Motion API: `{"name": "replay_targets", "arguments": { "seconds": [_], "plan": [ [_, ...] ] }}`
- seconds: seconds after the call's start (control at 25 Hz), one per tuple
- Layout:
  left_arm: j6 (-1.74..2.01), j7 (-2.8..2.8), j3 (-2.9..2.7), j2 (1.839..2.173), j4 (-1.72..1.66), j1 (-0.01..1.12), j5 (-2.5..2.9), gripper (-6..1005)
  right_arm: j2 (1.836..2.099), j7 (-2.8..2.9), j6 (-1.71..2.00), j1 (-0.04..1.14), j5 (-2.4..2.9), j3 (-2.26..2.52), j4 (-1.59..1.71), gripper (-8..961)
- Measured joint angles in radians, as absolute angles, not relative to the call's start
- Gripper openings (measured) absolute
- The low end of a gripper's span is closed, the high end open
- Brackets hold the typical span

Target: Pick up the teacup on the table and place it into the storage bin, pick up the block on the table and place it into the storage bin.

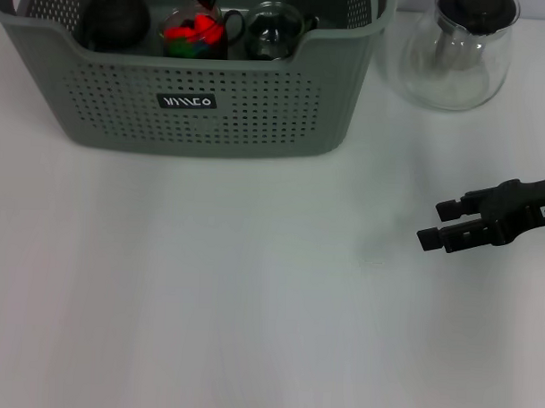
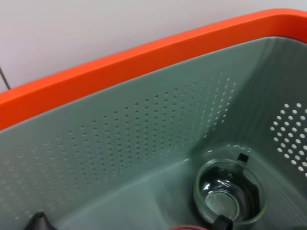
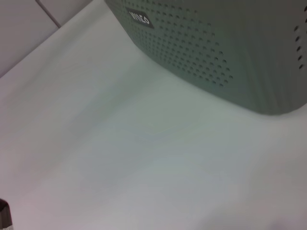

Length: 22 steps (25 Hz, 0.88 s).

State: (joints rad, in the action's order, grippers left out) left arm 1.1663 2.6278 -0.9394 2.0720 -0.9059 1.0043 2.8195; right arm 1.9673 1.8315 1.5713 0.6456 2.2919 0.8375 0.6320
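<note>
Nearest the head camera, we are seeing only bare white table (image 1: 205, 327), with no teacup or block lying anywhere on it. Moving left to right, we are looking first at the grey-green storage bin (image 1: 204, 112) standing at the far left and centre, its black label facing us. Inside it we are making out a dark round object at the left, a glass cup holding something red and green (image 1: 193, 31) that we are taking to be the block, and a clear glass teacup (image 1: 271, 32) with a black handle beside it. Our left wrist camera is looking down into the bin from above, showing that same teacup (image 2: 229, 195) resting on the bin floor near a corner; our left gripper itself is just showing at the top edge of the head view. Further right, a clear glass teapot (image 1: 457, 54) with a black lid is standing just beside the bin. At the far right, our right gripper (image 1: 442, 225) is hovering over the bare table, well apart from the bin, its fingers parted and holding nothing. We are judging our left gripper's placement to be not yet done, with letting go and pulling the arms back still left.
</note>
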Motion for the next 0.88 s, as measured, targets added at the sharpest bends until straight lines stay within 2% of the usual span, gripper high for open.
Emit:
{"name": "replay_targets", "arguments": {
  "seconds": [0.28, 0.36, 0.48, 0.6, 0.68, 0.88],
  "plan": [
    [1.154, 2.623, -0.938, 2.076, -0.951, 0.984, 2.83, 577, 1.967, 1.831, 1.575, 0.646, 2.292, 0.837, 0.635, 825],
    [1.193, 2.615, -0.932, 2.085, -1.034, 0.948, 2.797, 669, 1.966, 1.829, 1.579, 0.645, 2.291, 0.834, 0.639, 825],
    [1.305, 2.547, -0.924, 2.121, -1.267, 0.837, 2.631, 806, 1.964, 1.819, 1.585, 0.642, 2.285, 0.83, 0.643, 825],
    [1.426, 2.432, -0.917, 2.152, -1.506, 0.671, 2.333, 826, 1.961, 1.781, 1.608, 0.635, 2.265, 0.817, 0.646, 824],
    [1.491, 2.331, -0.918, 2.163, -1.601, 0.525, 2.055, 839, 1.96, 1.747, 1.628, 0.628, 2.252, 0.789, 0.646, 824],
    [1.625, 2.106, -0.934, 2.176, -1.531, 0.315, 1.69, 848, 1.965, 1.611, 1.695, 0.603, 2.203, 0.705, 0.643, 824]
  ]
}}
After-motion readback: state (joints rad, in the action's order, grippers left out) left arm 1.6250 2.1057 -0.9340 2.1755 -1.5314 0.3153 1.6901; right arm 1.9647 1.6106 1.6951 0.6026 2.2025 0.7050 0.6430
